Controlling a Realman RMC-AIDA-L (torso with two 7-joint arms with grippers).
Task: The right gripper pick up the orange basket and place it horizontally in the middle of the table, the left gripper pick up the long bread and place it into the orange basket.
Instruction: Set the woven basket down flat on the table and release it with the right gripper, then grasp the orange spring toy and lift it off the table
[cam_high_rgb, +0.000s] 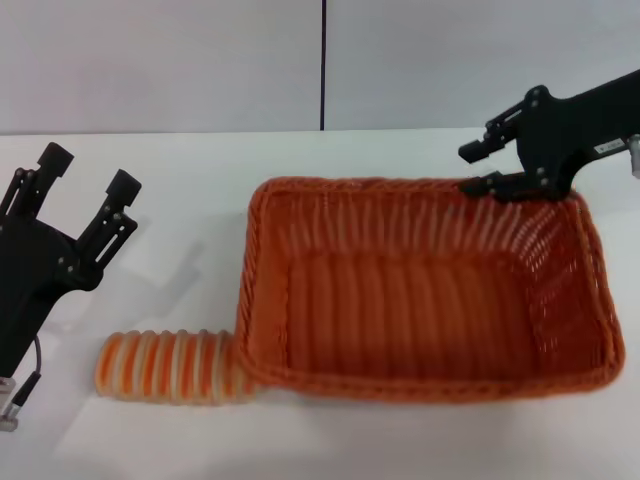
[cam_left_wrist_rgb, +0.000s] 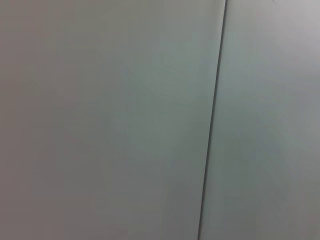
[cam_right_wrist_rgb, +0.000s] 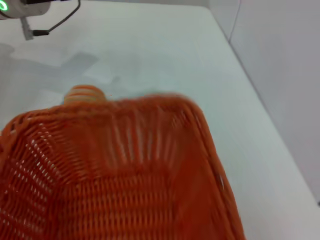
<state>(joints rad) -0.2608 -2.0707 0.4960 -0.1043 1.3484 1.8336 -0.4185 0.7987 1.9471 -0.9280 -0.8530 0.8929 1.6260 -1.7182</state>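
White table, two things on it

The table is a plain white top. The orange basket lies across its middle and right part, long side along the near edge. The long bread lies near the front edge, its end touching the basket's near-left corner.

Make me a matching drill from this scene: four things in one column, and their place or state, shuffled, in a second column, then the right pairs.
Things:
1. long bread
2. orange basket
3. left gripper
4. right gripper

Place or state:
A. at the basket's far right rim, jaws open
B. lying on the table against the basket's near left corner
C. raised at the table's left side, jaws open, holding nothing
D. lengthwise across the table, nothing inside

Pairs: 1-B, 2-D, 3-C, 4-A
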